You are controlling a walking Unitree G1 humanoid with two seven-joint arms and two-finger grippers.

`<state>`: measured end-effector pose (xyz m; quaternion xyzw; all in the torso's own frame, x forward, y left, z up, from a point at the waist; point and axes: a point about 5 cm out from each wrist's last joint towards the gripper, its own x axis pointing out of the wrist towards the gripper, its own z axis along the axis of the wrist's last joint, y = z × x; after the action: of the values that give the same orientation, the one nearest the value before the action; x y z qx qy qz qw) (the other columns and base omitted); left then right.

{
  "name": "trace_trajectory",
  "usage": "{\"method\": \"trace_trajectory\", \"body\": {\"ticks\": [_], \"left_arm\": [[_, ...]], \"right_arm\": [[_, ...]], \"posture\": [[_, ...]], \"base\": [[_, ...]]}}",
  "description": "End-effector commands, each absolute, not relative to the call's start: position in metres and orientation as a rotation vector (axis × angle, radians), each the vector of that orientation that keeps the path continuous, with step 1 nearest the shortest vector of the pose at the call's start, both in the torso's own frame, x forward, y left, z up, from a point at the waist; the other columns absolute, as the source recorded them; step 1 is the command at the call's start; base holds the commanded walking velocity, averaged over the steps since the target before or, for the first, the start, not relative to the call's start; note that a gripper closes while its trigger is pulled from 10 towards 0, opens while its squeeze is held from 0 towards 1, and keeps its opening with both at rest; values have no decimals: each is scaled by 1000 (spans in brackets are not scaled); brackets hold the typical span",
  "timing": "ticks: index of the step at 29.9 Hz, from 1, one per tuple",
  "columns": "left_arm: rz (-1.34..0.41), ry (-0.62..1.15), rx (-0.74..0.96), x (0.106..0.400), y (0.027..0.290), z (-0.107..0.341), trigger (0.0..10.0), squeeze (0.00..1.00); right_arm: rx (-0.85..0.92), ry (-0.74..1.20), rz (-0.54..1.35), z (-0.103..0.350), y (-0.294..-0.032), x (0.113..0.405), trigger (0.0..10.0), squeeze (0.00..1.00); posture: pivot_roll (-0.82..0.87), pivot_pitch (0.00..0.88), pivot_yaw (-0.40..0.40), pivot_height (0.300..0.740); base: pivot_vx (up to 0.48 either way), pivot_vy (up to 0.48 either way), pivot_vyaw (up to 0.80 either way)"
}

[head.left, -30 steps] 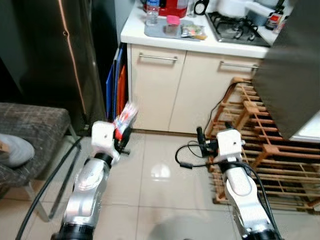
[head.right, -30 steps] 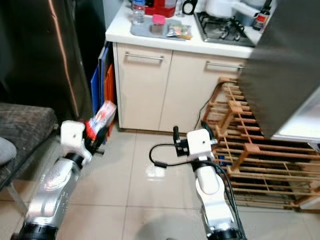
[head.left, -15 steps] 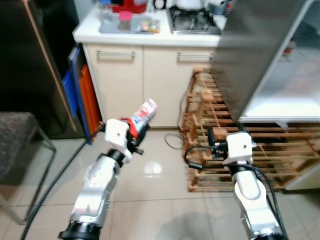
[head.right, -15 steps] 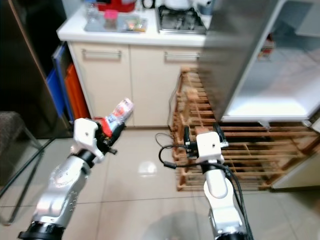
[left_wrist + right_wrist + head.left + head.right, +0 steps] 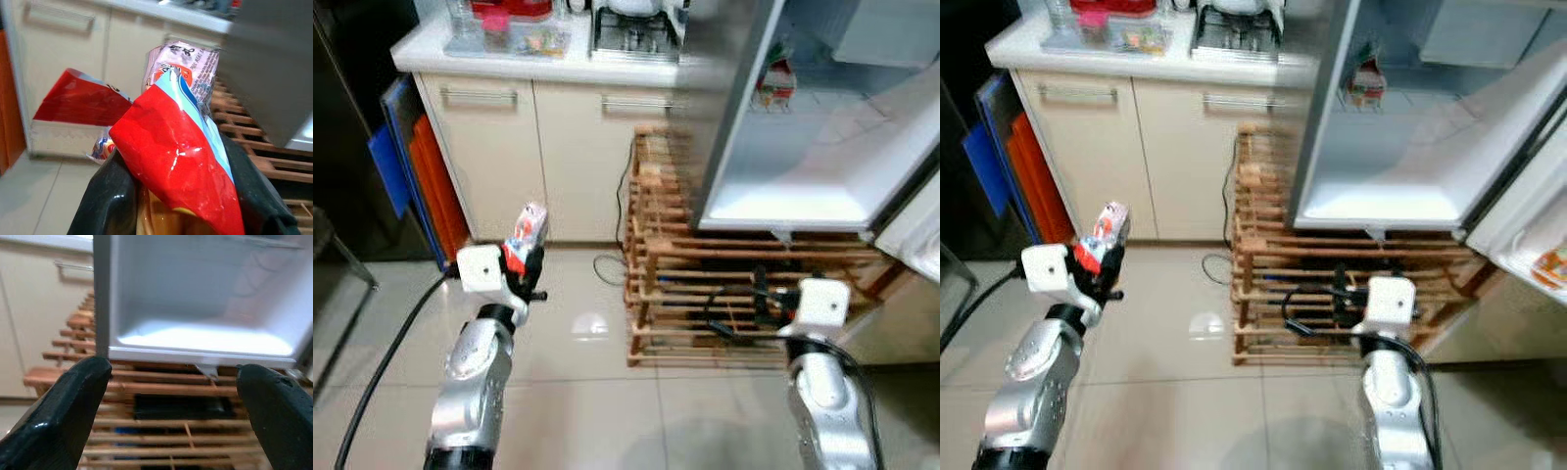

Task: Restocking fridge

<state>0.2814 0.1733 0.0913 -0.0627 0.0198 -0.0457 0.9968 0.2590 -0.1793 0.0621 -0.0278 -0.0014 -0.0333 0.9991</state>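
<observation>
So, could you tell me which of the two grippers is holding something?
The left gripper: its fingers are shut on a red snack packet. The right gripper is open, facing the fridge.

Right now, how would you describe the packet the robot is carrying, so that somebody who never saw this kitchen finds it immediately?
Start at the open fridge above the wooden rack, then look across the tiled floor toward the cream cabinets. There the left gripper is shut on a snack packet. It is glossy red with a pale blue stripe and a printed white top.
</observation>
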Motion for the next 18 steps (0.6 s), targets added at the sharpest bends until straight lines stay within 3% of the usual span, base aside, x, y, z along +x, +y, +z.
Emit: {"method": "trace_trajectory", "body": {"ticks": [1,6,18], "left_arm": [[-177,-39,-91,290,157,108,10000,0],[-246,-45,-78,297,147,113,10000,0],[-238,-57,-41,307,150,116,10000,0]], "right_arm": [[-69,-6,-93,63,-187,260,10000,0],[-95,-26,-70,65,-182,263,10000,0],[-95,-34,-50,65,-177,266,10000,0]], "posture": [[-117,0,3,740],[-129,0,24,740],[-134,0,36,740]], "base": [[0,-469,0],[0,-469,0],[0,-467,0]]}}
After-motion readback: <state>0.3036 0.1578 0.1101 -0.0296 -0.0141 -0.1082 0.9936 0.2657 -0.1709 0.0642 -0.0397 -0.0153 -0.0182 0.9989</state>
